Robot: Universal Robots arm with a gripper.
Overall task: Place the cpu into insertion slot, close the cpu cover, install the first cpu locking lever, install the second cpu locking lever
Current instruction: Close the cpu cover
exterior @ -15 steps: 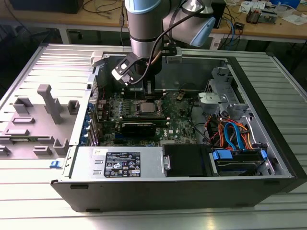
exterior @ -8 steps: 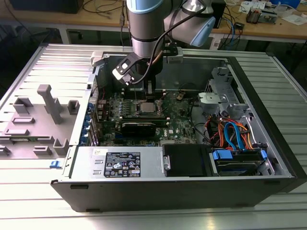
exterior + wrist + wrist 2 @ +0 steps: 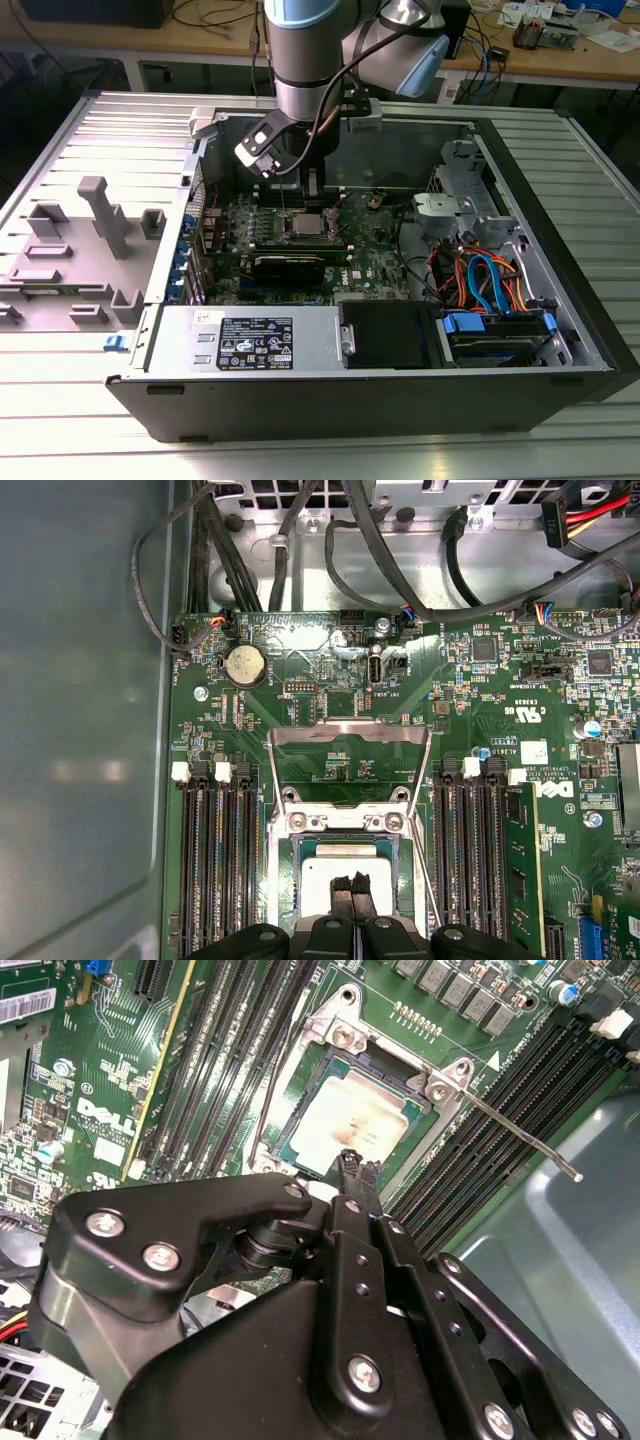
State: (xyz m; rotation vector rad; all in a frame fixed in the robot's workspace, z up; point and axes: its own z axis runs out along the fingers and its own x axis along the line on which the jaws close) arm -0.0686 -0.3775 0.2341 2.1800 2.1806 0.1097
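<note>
The cpu [image 3: 330, 873] [image 3: 352, 1120], a flat silver square with a stained top, lies inside the insertion slot [image 3: 283, 852] [image 3: 343, 1033] on the green board [image 3: 372, 243]. My gripper [image 3: 352, 895] [image 3: 356, 1165] [image 3: 308, 200] hangs just above the chip's near edge with its thin black fingers shut together and nothing between them. The cpu cover [image 3: 350, 732], a silver frame with a large window, stands flipped open behind the slot. A thin metal locking lever [image 3: 520, 1142] sticks out unlatched over the memory slots.
Long black memory slots [image 3: 215, 860] [image 3: 470, 850] flank the slot on both sides. A black card [image 3: 288, 266], the power supply [image 3: 250, 340], a drive with blue cables [image 3: 490, 290] and the case walls [image 3: 540, 230] surround the board. Grey fixtures [image 3: 100, 215] stand at the exterior view's left.
</note>
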